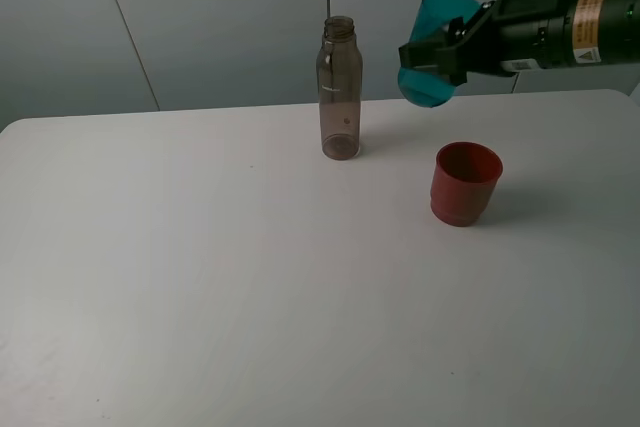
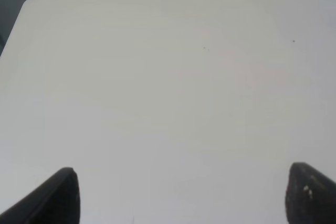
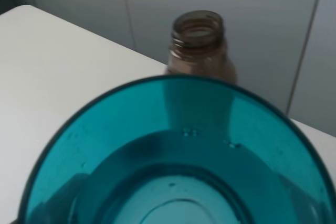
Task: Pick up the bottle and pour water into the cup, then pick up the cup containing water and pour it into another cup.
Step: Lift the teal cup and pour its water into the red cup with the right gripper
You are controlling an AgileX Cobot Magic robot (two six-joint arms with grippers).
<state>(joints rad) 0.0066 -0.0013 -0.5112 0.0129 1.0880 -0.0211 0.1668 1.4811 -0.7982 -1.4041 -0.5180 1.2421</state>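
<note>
Exterior high view: right hand clamps the tilted teal cup, bottle at its nine o'clock. Left hand gapes apart.

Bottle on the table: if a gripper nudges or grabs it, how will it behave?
The bottle stands tall on a narrow base, so a high nudge would probably tip it. No water line shows, so it is likely light. Round sides: once down, it may roll on the table.
</note>
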